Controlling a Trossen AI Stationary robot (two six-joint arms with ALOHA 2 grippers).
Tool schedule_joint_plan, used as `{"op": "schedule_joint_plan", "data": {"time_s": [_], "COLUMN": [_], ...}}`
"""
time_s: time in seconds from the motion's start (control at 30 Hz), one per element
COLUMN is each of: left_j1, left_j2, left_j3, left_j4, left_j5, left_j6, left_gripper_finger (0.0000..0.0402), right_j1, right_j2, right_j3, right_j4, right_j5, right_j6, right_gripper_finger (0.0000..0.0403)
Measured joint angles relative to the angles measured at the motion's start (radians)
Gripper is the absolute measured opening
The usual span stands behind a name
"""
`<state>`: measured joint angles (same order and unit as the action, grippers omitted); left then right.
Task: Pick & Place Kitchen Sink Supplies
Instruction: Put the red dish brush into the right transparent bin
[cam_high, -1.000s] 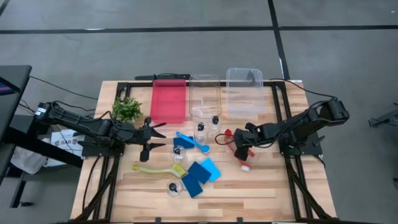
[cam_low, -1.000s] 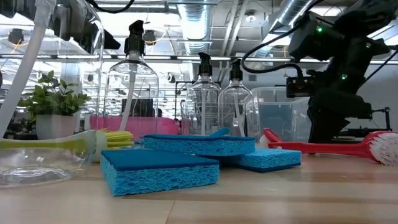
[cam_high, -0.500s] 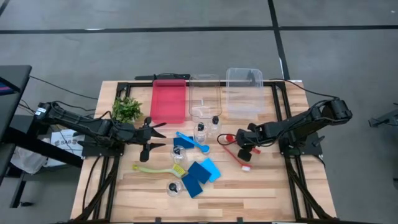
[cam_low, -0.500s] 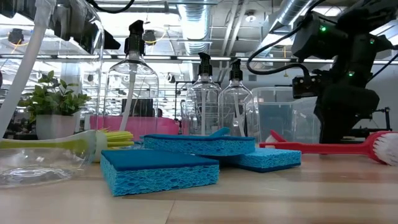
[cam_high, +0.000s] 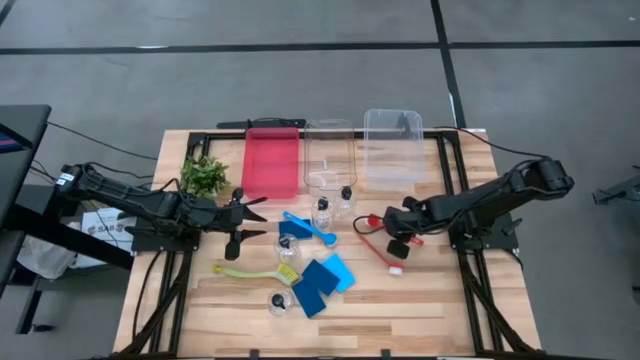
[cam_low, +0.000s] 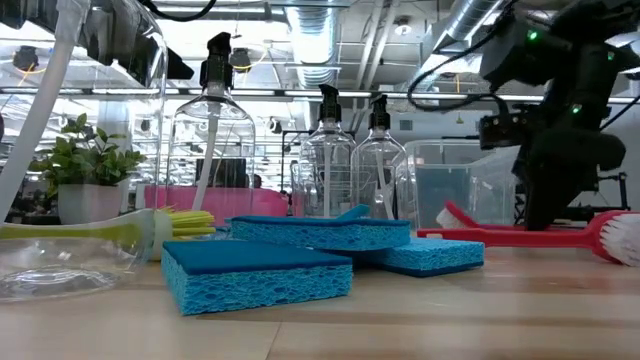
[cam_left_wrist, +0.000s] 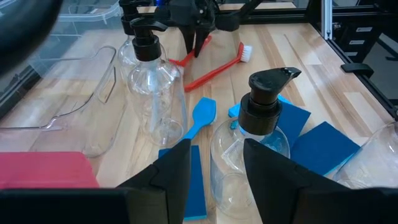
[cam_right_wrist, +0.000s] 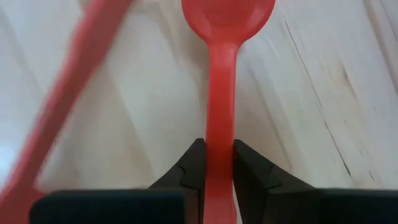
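Red brush (cam_right_wrist: 222, 93) handle, right gripper (cam_right_wrist: 217, 163) fingers clamped (wooden table (cam_right_wrist: 323, 99))

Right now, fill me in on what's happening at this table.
The right gripper is shut on the handle of a red brush, right of the table's middle. A second red brush lies on the wood beside it. The left gripper hangs open on the left side, near the clear pump bottles, holding nothing. The blue sponges, the yellow-green brush and the blue utensil lie loose on the table. The red tray and the clear bins at the back hold no supplies yet.
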<state>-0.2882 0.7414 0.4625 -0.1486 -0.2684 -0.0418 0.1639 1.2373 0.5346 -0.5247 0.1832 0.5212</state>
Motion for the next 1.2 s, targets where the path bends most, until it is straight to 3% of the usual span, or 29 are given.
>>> {"op": "schedule_joint_plan", "data": {"time_s": [0.33, 0.6, 0.73, 1.0, 1.2], "left_j1": [0.000, 0.000, 0.000, 0.000, 0.000], "left_j2": [0.000, 0.000, 0.000, 0.000, 0.000], "left_j3": [0.000, 0.000, 0.000, 0.000, 0.000], "left_j4": [0.000, 0.000, 0.000, 0.000, 0.000], "left_j5": [0.000, 0.000, 0.000, 0.000, 0.000], "left_j6": [0.000, 0.000, 0.000, 0.000, 0.000], "left_gripper_finger": [0.0149, 0.0149, 0.0149, 0.0149, 0.0149], "right_j1": [0.098, 0.174, 0.194, 0.166, 0.063], "right_j2": [-0.138, -0.259, -0.288, -0.296, -0.295], "right_j3": [0.000, 0.035, 0.097, 0.243, 0.309], "right_j4": [0.004, 0.009, 0.009, 0.014, 0.083], "right_j5": [0.063, 0.188, 0.310, 0.659, 0.794], "right_j6": [-0.004, -0.086, -0.149, -0.234, -0.340], "right_gripper_finger": [0.0050, 0.0052, 0.0052, 0.0053, 0.0053]}}
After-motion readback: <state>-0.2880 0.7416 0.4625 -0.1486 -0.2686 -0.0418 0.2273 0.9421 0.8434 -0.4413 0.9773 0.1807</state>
